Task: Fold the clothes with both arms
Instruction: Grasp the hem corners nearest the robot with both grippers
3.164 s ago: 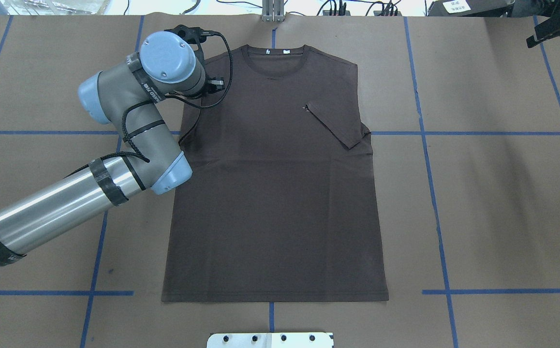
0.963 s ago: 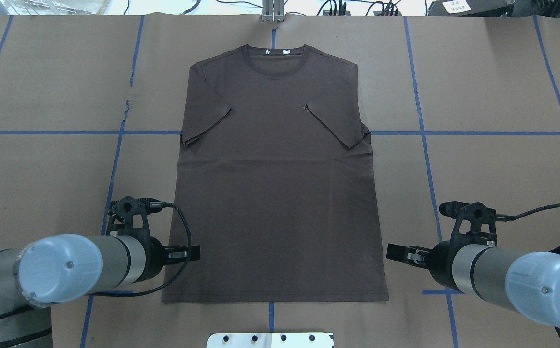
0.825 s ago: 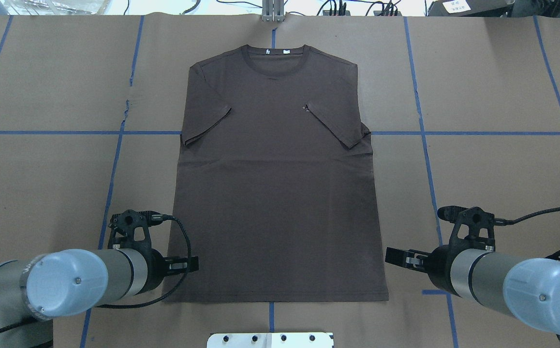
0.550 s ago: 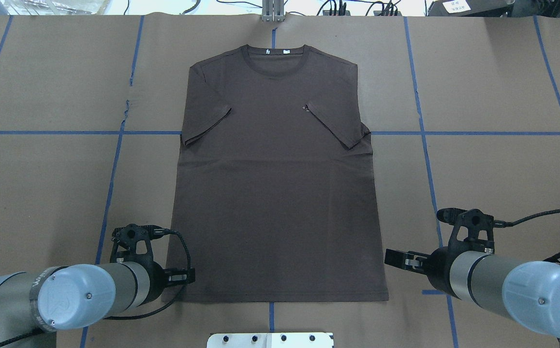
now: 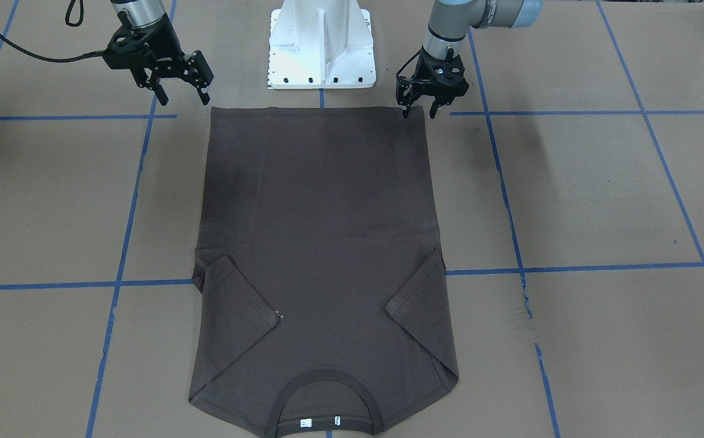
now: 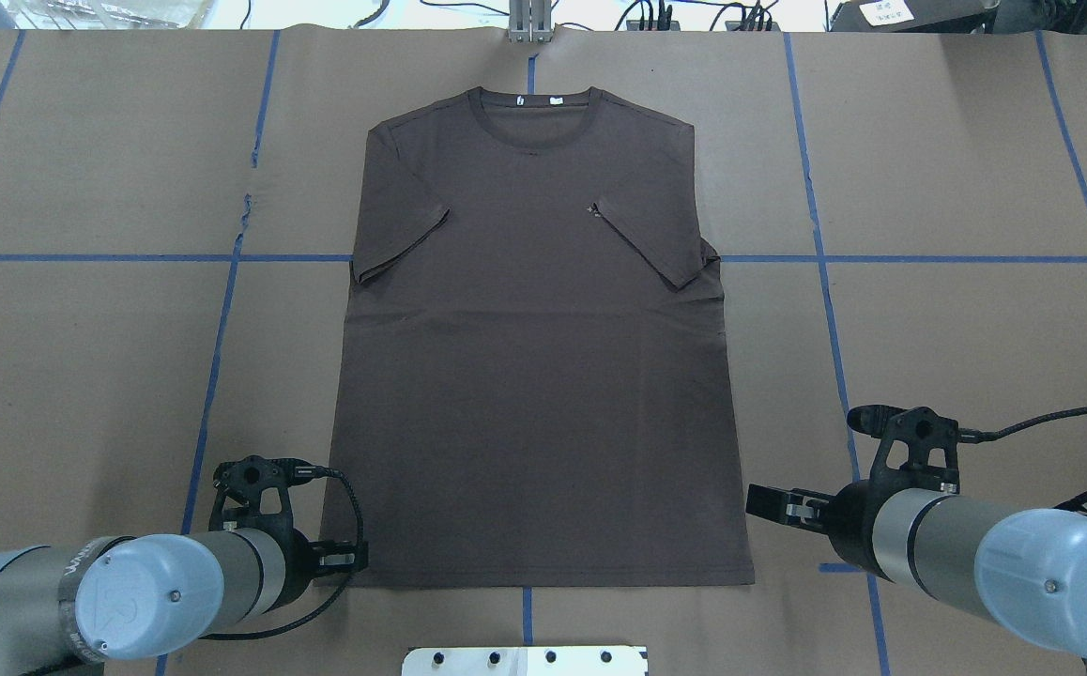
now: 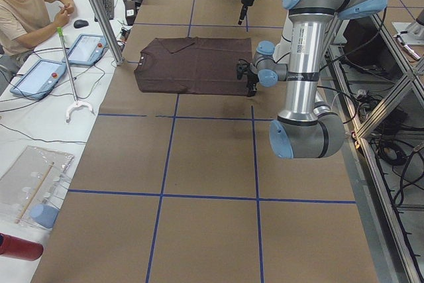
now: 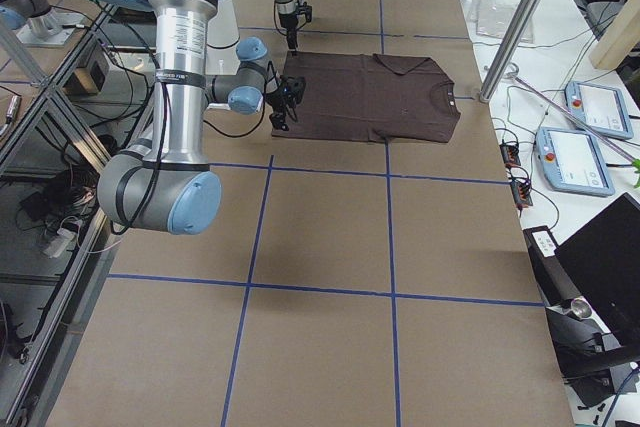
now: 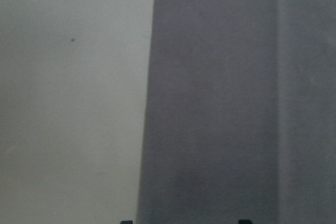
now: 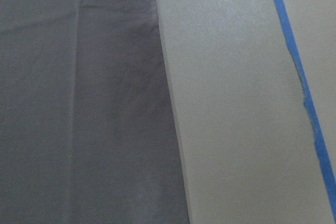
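the dark brown t-shirt [image 6: 534,376] lies flat on the table paper [image 6: 928,329], sleeves folded in, its hem between the two grippers. the left gripper [image 5: 418,113], fingers spread, straddles one hem corner. the right gripper [image 5: 183,97], fingers also spread, hangs just outside the other corner.

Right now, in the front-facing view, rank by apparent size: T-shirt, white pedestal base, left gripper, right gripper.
1. T-shirt
2. white pedestal base
3. right gripper and left gripper, unranked: the right looks bigger, perhaps only nearer the camera.
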